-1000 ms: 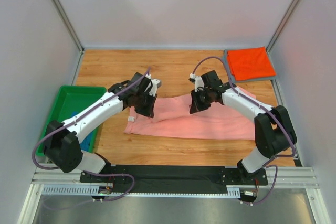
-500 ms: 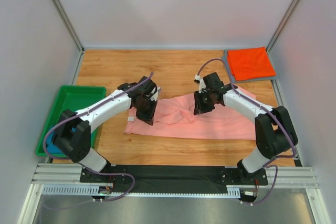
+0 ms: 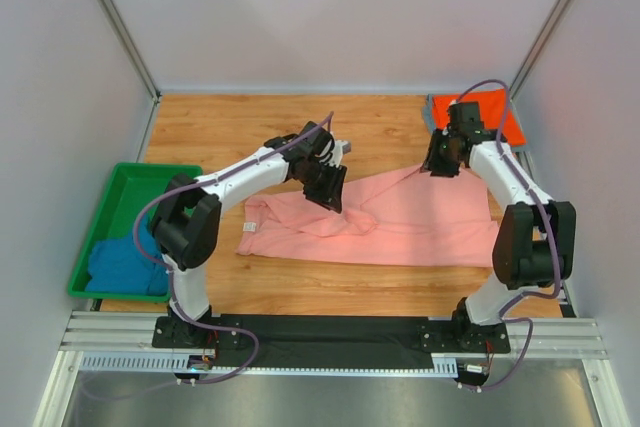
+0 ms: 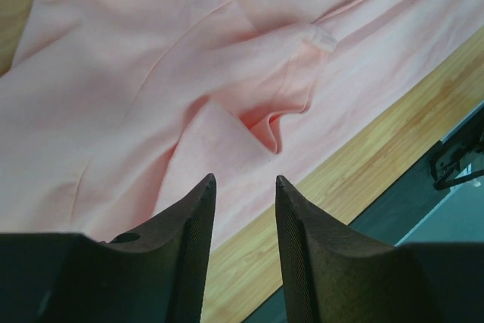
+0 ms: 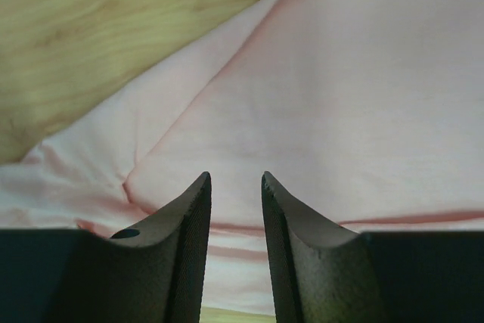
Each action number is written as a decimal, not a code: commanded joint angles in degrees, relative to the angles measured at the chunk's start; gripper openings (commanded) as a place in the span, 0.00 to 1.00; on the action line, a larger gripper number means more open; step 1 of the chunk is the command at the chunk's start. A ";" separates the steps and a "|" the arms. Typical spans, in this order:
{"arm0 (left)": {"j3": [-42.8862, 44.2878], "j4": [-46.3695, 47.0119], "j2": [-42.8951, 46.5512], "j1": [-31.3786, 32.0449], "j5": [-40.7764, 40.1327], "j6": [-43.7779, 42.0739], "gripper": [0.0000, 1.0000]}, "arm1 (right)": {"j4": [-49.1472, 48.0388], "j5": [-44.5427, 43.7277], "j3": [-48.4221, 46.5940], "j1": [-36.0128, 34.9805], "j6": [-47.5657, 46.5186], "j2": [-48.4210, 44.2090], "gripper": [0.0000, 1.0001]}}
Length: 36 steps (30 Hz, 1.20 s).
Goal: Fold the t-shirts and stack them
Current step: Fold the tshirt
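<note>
Left wrist: parted fingers [image 4: 185, 255], pink tee [image 4: 136, 73]

Three soft cloth t-shirts show: one salmon-pink tee [image 3: 420, 227] at mid-frame, one bright orange-red tee [image 3: 500, 112] at the upper right, and one crumpled teal-blue tee [image 3: 122, 267] at the lower left. One green plastic bin [image 3: 150, 169] sits at the left. There are two white-and-black robot arms, the left arm [image 3: 240, 172] and the right arm [image 3: 505, 182]. Each carries one black two-finger gripper: left gripper [image 4: 242, 187], right gripper [image 5: 236, 183].
</note>
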<state>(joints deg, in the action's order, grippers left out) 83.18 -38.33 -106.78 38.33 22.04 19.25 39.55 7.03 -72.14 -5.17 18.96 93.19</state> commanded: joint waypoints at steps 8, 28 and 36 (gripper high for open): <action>2.16 6.07 -3.34 6.50 1.60 -6.42 0.48 | 8.26 -3.52 -16.35 18.07 1.00 12.97 0.40; -3.63 -3.59 -7.30 -0.79 -10.88 -1.14 0.45 | 6.85 16.88 -25.43 28.11 -7.63 32.32 0.61; -4.34 -4.21 -6.25 -2.12 -10.00 -1.14 0.45 | 6.76 16.99 -15.24 27.93 1.06 27.15 0.61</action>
<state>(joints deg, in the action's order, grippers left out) 79.88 -40.16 -114.04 35.81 14.59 18.13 44.71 25.23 -91.59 22.90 15.51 122.85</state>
